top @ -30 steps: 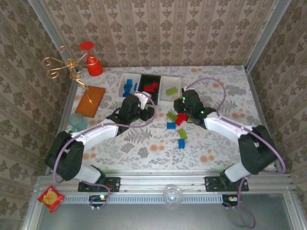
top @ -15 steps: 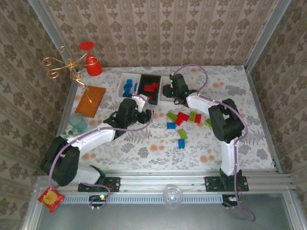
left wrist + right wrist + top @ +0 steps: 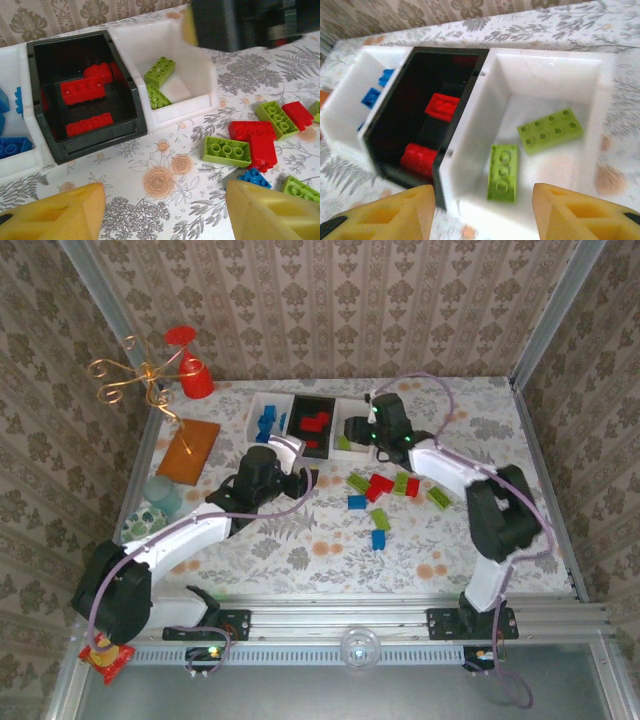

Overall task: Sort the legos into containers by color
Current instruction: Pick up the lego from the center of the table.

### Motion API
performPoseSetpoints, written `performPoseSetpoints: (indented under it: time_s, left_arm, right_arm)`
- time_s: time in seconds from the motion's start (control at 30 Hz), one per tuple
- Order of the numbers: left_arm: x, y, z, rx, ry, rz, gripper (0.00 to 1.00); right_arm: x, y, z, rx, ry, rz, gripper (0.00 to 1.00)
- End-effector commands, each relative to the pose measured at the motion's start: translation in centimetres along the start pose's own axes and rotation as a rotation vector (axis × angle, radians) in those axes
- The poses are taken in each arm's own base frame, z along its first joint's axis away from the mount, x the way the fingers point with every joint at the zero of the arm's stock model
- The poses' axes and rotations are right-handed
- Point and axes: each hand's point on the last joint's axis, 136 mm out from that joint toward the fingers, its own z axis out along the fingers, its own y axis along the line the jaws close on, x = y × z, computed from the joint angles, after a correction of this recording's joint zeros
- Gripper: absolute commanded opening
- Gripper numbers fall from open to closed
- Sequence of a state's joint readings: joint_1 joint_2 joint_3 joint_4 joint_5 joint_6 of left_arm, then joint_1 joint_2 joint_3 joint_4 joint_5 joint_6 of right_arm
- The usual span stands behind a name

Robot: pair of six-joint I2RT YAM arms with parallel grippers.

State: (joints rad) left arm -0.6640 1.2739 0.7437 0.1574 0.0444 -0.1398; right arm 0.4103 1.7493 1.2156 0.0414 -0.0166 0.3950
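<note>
Right gripper (image 3: 482, 212), jaws parted and empty, above the white container (image 3: 547, 56); two lime legos (image 3: 502, 172) lie directly beneath it. Left gripper (image 3: 165, 215), parted, empty; loose legos (image 3: 252, 142) ahead-right on the tabletop (image 3: 125, 167).

The black bin (image 3: 100, 139) is holding red bricks (image 3: 82, 90); the white bin (image 3: 187, 107) touching its right side is holding two green bricks (image 3: 160, 71).

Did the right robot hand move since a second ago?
Yes. The right gripper moved from above the loose legos toward the far wall and is now above the right-hand white bin.
</note>
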Motion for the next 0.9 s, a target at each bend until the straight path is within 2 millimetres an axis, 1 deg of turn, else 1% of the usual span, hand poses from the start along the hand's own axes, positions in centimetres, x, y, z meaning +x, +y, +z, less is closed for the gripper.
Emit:
performPoseSetpoints:
  time_s: [0.0, 0.07, 0.1, 0.13, 0.17, 0.27, 0.33, 0.37, 0.53, 0.63, 0.7, 0.77, 0.83, 0.87]
  left_arm:
    - [0.6, -1.3, -0.1, 0.078, 0.022, -0.036, 0.67]
    - [1.0, -2.2, 0.4, 0.123, 0.039, -0.044, 0.67]
    - [1.2, -2.4, 0.6, 0.134, 0.046, -0.05, 0.67]
    - [1.5, -2.8, 0.8, 0.149, 0.055, -0.055, 0.68]
    - [1.8, -2.9, 1.0, 0.157, 0.064, -0.057, 0.68]
    - [2.3, -3.0, 1.6, 0.163, 0.083, -0.068, 0.68]
    - [2.8, -3.1, 1.9, 0.17, 0.099, -0.069, 0.68]
    - [3.0, -3.1, 2.1, 0.171, 0.109, -0.07, 0.68]
    - [4.0, -2.8, 2.4, 0.158, 0.149, -0.058, 0.68]
    - [4.4, -2.8, 2.3, 0.156, 0.169, -0.051, 0.68]
    - [4.5, -2.5, 2.4, 0.148, 0.176, -0.042, 0.68]
    - [4.5, -2.3, 2.5, 0.137, 0.18, -0.034, 0.68]
    - [4.4, -2.1, 2.4, 0.135, 0.184, -0.034, 0.68]
    - [4.3, -2.0, 2.3, 0.134, 0.185, -0.036, 0.68]
  right_arm:
    - [2.5, -1.0, -4.3, 0.008, 0.014, -0.007, 0.58]
    - [5.4, -2.1, -6.9, 0.038, 0.053, -0.02, 0.6]
    - [7.0, -2.8, -7.8, 0.065, 0.081, -0.034, 0.6]
    - [7.7, -3.2, -9.3, 0.092, 0.081, -0.047, 0.61]
    - [9.4, -3.7, -10.2, 0.111, 0.116, -0.061, 0.61]
    - [13.5, -4.6, -12.2, 0.14, 0.198, -0.097, 0.62]
    - [15.1, -5.3, -13.0, 0.16, 0.234, -0.116, 0.63]
    - [15.5, -5.4, -13.2, 0.16, 0.241, -0.12, 0.63]
    - [16.5, -4.3, -12.7, 0.133, 0.29, -0.155, 0.61]
    - [16.9, -4.3, -12.3, 0.136, 0.307, -0.152, 0.61]
    - [16.8, -3.2, -11.4, 0.091, 0.292, -0.137, 0.6]
    - [16.5, -2.6, -10.2, 0.078, 0.292, -0.133, 0.59]
    - [16.1, -2.7, -8.8, 0.091, 0.289, -0.134, 0.58]
    - [16.3, -3.1, -8.0, 0.106, 0.296, -0.126, 0.57]
